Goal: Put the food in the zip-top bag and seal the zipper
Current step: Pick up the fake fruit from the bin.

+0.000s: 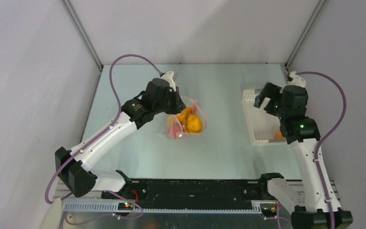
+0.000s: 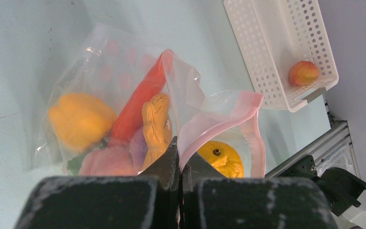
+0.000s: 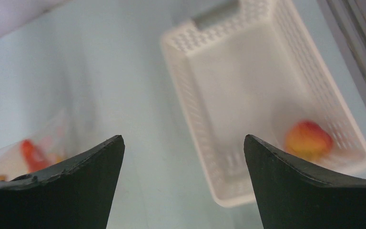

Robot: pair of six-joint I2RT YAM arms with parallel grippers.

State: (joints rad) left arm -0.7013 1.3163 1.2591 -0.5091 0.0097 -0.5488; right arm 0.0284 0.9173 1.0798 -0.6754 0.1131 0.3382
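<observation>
On table (image 1: 138, 90): crinkled clear bag (image 2: 190, 90) (pink-dotted), perforated white basket (image 2: 267, 57), round peach (image 2: 303, 72).

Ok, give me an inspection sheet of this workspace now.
Surface: pale green table, with faint marks.
Job's things: zip-top bag lying mid-table with several food pieces inside. The zipper is gaping and unsealed. One red-yellow fruit lies in the white basket.
Clutter: nothing seen.
End effectors: left end effector shut on the bag's rim. Right end effector open and empty, above the basket.
Cables: purple cables loop off both arms, away from the bag.
Surroundings: grey walls, and a metal rail at the near edge.
</observation>
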